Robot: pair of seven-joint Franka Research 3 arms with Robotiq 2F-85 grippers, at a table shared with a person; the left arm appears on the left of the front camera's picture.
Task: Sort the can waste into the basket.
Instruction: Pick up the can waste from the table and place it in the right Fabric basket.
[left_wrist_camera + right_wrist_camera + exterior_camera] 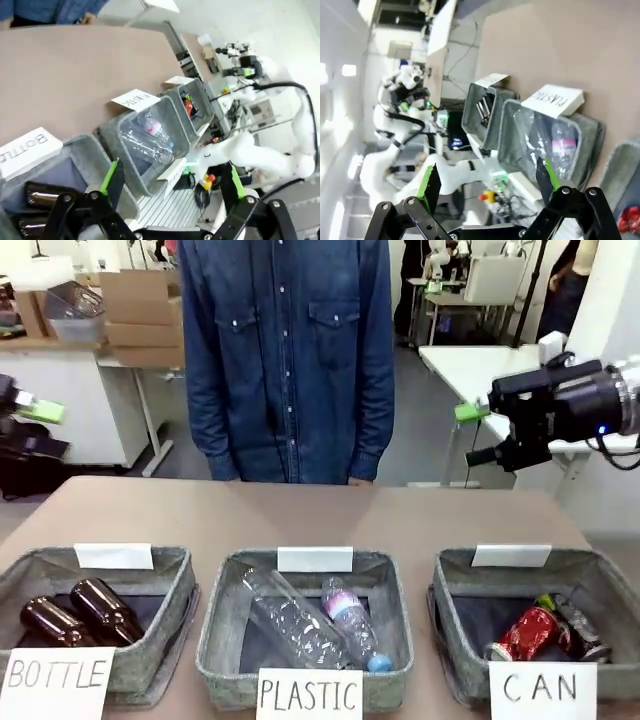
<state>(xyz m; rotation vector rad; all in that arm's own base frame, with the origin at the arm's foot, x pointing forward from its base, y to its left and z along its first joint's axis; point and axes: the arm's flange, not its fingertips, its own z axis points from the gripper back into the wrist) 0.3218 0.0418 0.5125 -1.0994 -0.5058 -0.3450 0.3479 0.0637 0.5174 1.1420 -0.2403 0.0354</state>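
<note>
Left gripper (pixel 172 185): jaws released wide, nothing between them; hangs above the near edge of the baskets.

Basket signed "BOTTLE" (pixel 165 570), at 8 o'clock on the table (pixel 300 515): two brown glass bottles (pixel 75 612) lying inside.

Basket signed "PLASTIC" (pixel 395 585), at 6 o'clock: two clear plastic bottles (pixel 305 620) lying inside.

Basket signed "CAN" (pixel 600 580), at 4 o'clock: holds the crushed red can (pixel 528 633) and, touching it at its 3 o'clock side, the black can (pixel 582 628).

Right gripper (pixel 487 182): jaws released wide, empty.

Person in a denim shirt (pixel 285 350): standing at 12 o'clock behind the table.
</note>
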